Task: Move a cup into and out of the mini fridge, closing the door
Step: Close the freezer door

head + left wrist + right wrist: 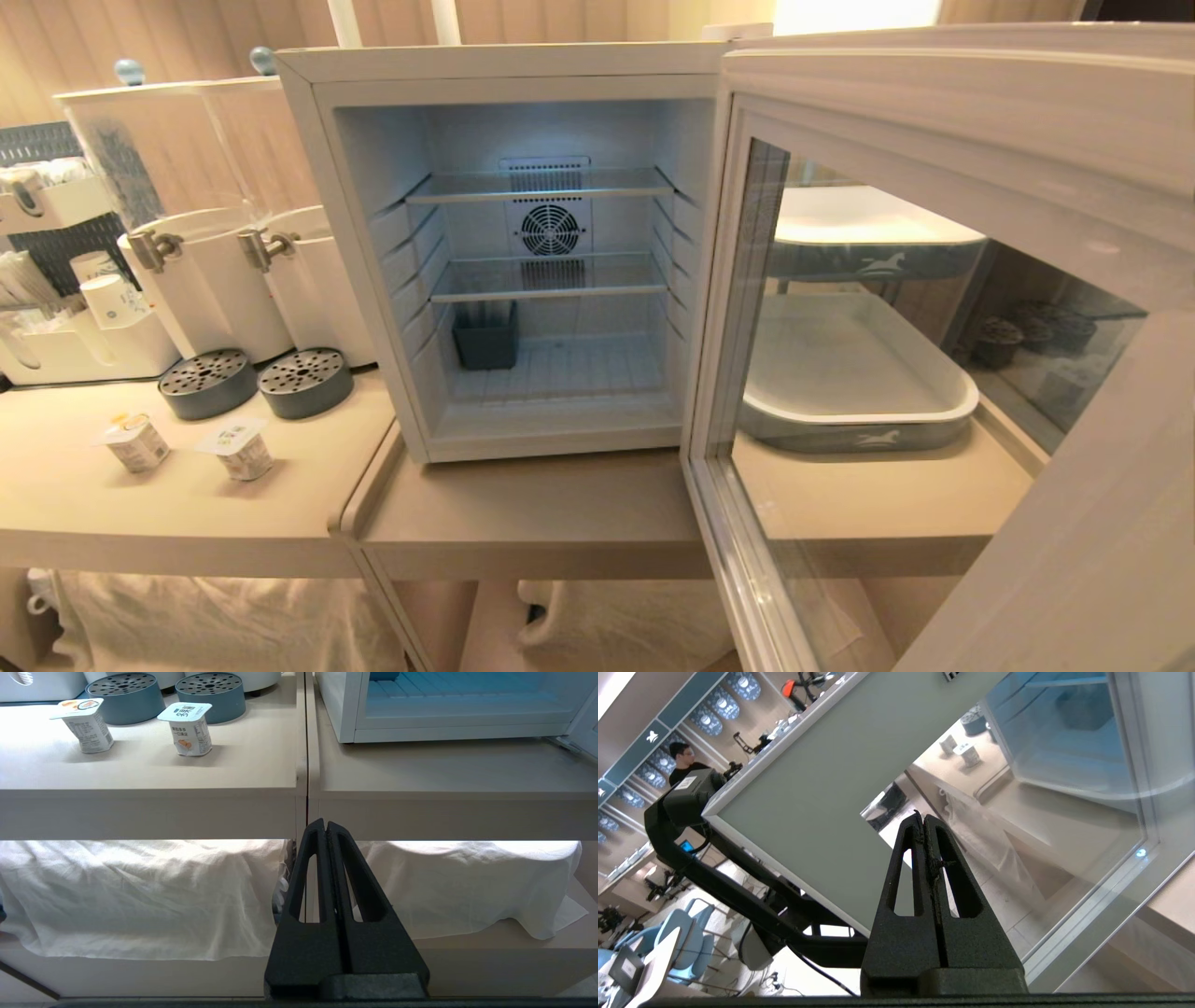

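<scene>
The white mini fridge stands with its lit inside showing, and the door is swung wide toward me on the right. Two small sealed cups stand upright on the left table, outside the fridge. In the left wrist view they appear again. My left gripper is shut and empty, low in front of the seam between the two tables. My right gripper is shut and empty at the door's outer face, its tips at the edge of the glass window. Neither gripper shows in the head view.
A dark bin sits on the fridge floor. Two clear dispensers with round grey drip trays stand left of the fridge. White trays lie behind the door. White cloth covers the lower shelf. A person stands far off.
</scene>
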`<state>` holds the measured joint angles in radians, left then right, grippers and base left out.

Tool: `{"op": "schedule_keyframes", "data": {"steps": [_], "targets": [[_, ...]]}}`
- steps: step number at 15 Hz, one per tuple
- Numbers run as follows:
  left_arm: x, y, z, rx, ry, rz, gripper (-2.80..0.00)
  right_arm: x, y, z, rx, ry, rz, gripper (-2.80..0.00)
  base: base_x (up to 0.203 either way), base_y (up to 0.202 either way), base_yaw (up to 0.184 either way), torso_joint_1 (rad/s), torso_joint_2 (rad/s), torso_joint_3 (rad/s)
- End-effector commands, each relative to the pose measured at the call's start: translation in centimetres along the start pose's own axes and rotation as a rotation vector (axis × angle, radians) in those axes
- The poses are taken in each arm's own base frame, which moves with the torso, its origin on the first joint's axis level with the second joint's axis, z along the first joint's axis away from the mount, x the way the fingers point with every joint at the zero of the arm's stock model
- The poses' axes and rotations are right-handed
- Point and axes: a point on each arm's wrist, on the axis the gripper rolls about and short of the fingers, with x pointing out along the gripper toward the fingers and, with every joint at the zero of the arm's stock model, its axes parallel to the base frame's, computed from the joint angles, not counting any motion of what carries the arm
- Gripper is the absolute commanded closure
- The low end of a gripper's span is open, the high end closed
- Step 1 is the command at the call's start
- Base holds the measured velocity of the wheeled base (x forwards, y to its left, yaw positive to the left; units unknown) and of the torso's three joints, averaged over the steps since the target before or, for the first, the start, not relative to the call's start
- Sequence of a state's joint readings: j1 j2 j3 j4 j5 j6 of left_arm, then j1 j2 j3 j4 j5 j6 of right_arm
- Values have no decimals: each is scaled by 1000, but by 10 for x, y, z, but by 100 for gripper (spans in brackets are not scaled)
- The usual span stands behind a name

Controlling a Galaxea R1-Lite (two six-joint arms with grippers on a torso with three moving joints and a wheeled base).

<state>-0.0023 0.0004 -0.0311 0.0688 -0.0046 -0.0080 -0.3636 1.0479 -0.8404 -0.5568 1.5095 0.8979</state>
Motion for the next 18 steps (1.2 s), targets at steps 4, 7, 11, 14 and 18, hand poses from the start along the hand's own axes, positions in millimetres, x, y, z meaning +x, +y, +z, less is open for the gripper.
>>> {"op": "schedule_keyframes", "data": {"steps": [4,7,11,14,18], "targets": [[0,0,0,-1,0,2,0,77,-65,-2,55,-13,0,0,0,0,0,0,0,0],[0,0,0,0,1,0,0,196,-72,-59,48,191,-1,0,0,0,0,0,0,0],[0,0,0,0,2,1,0,250,-73,-96,-59,289,-126,0,0,0,0,0,0,0],[0,0,0,0,2,-1,0,250,-70,-93,-103,242,-220,0,0,0,0,0,0,0],[0,0,0,0,0,1,0,214,-56,-63,-128,160,-237,0,0,0,0,0,0,0]]}}
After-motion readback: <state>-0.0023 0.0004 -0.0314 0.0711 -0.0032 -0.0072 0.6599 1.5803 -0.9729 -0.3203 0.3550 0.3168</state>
